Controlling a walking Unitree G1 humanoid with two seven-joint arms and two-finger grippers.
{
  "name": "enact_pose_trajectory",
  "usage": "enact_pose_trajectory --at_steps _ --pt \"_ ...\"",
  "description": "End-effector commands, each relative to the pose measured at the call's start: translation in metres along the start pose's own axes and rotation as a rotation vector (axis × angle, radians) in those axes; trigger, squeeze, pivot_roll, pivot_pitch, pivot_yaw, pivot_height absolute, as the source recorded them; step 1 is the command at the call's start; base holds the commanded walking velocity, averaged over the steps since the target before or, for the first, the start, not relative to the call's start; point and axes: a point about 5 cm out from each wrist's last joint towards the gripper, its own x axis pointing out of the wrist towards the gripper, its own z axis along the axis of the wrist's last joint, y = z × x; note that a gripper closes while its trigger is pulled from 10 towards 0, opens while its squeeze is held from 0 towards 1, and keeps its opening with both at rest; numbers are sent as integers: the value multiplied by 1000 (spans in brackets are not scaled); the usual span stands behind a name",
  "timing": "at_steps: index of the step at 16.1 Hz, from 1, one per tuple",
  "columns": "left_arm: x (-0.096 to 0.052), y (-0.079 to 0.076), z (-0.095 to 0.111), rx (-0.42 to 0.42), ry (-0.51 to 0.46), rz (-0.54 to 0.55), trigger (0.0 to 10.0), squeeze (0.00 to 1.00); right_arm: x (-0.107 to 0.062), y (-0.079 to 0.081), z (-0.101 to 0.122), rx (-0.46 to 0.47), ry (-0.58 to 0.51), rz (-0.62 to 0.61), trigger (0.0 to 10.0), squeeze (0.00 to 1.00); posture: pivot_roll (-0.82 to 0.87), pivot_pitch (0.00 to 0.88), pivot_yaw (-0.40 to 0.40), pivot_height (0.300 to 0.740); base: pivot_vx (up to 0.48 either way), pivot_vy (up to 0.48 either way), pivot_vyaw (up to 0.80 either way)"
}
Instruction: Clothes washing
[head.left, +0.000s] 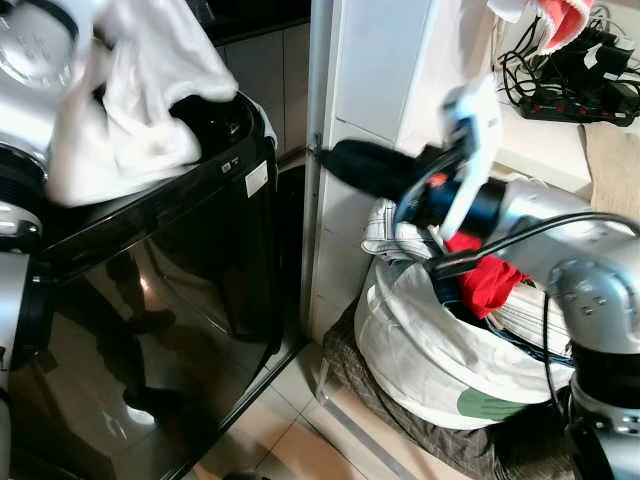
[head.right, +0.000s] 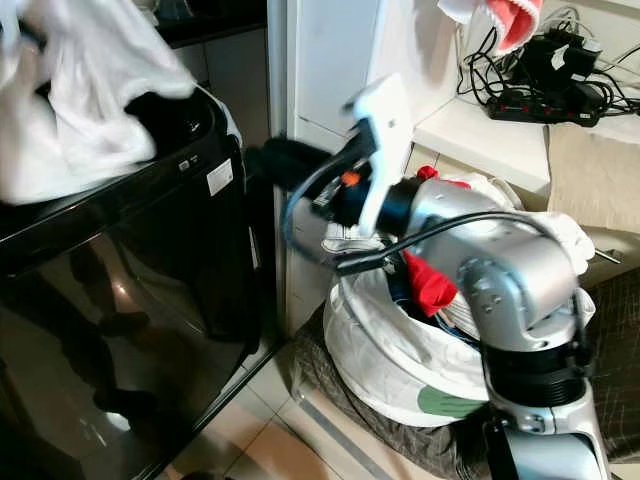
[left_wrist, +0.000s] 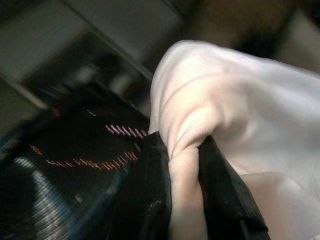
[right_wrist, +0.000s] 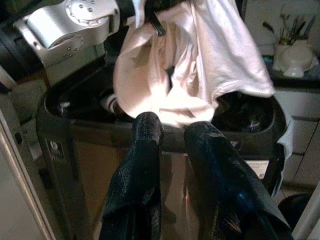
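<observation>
A white garment (head.left: 130, 100) is hanging bunched over the open top of the black washing machine (head.left: 170, 300), its lower folds drooping into the tub opening while its upper part is being lifted above the rim. The left gripper (left_wrist: 182, 195) is pinching a fold of this white cloth between its two black fingers, which are closing tightly on the fabric with the cloth bulging out above them; from the right wrist view the silver left arm (right_wrist: 70, 22) is reaching in from above the machine with the garment dangling below it. The right gripper (right_wrist: 172, 145) is hovering in the air just in front of the machine's front edge, pointing toward the tub, its two fingers sitting slightly apart with a narrow gap between them and holding nothing. In the head views that right gripper (head.left: 365, 165) is stretching out from the silver right arm (head.right: 500, 260) across the gap between the machine and a white cabinet (head.left: 370, 90). Below the arm a white laundry basket (head.left: 430, 360) is standing on the tiled floor (head.left: 290, 440) on a dark mat, with a red garment (head.left: 490, 280) and other clothes heaped inside it. A black power strip (head.left: 575, 100) with tangled cables is lying on the white shelf behind the basket.
</observation>
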Motion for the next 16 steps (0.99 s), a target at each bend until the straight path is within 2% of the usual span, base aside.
enact_pose_trajectory --at_steps 1,2,3,5,6,9,11,13,14,15,16 --pt "1 -10 -9 54 79 -82 10000 0 1 5 -2 -32 8 -1 10000 0 2 0 16 740 0 0 0" --pt "1 -17 -16 26 129 -126 10000 0 1 7 -4 -34 18 2 10000 0 -4 0 21 740 0 0 0" --pt "-1 -30 -26 5 193 -209 10000 1000 2 9 -8 -45 42 3 10000 0 -4 0 21 740 0 0 0" --pt "-6 -44 -42 27 300 -318 10000 1000 1 12 -13 -59 78 13 10000 0 -15 0 25 740 0 0 0" --pt "-7 -46 -46 11 329 -346 10000 1000 1 14 -14 -64 89 19 10000 0 -16 0 25 740 0 0 0" --pt "-12 -44 -53 -49 384 -427 10000 1000 -2 16 -19 -69 124 39 10000 0 -13 0 19 740 0 0 0" --pt "-19 -42 -63 -112 423 -539 10000 1000 -4 14 -26 -68 173 41 10000 0 -8 0 11 740 0 0 0" --pt "-21 -37 -66 -133 426 -542 10000 1000 -6 10 -29 -74 196 16 10000 0 -2 0 3 740 0 0 0" --pt "-21 -30 -67 -150 421 -511 10000 1000 -6 5 -30 -70 199 -22 10000 0 -2 0 3 740 0 0 0" --pt "-20 -23 -65 -171 399 -465 10000 388 -7 -2 -30 -67 199 -75 10000 0 1 0 0 740 0 0 0" --pt "-20 -10 -67 -120 401 -369 10000 0 -11 -25 -33 -41 226 -246 10000 0 3 0 -8 740 0 0 0"
